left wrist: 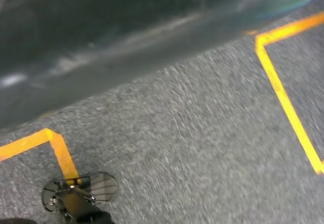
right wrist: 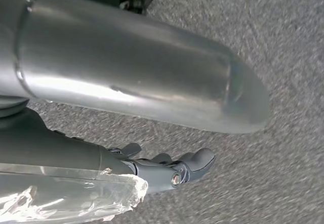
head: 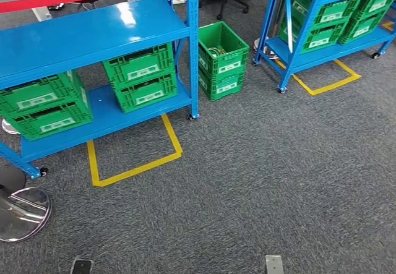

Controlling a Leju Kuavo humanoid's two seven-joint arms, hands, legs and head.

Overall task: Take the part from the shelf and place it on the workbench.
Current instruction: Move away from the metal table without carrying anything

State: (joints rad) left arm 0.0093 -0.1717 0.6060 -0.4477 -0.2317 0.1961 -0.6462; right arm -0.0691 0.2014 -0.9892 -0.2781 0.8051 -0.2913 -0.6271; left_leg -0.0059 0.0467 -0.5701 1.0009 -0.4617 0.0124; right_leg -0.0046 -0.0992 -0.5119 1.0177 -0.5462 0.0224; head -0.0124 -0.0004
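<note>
The right hand (right wrist: 168, 171), dark grey, reaches out over grey carpet (head: 262, 181) with its fingers (right wrist: 198, 159) stretched long and lying close side by side. A crinkled sheet of clear plastic (right wrist: 76, 198) lies against the hand's underside, behind the fingertips. Whether the hand grips it, and whether it wraps the part, I cannot tell.

In the head view, two blue steel shelf units stand well ahead of the robot. The left shelf unit (head: 93, 33) carries four green slatted plastic crates (head: 140, 76) on its lower board, in two stacks of two. The right shelf unit (head: 299, 57) shows four more crates, also in two stacks of two. Between the units a further stack of two crates (head: 223, 60) sits on the carpet, its top crate open with small pale items inside. That makes ten crates in all. Which crate holds the part I cannot tell.

Two yellow tape outlines (head: 135, 169) mark the floor, one in front of each unit.
</note>
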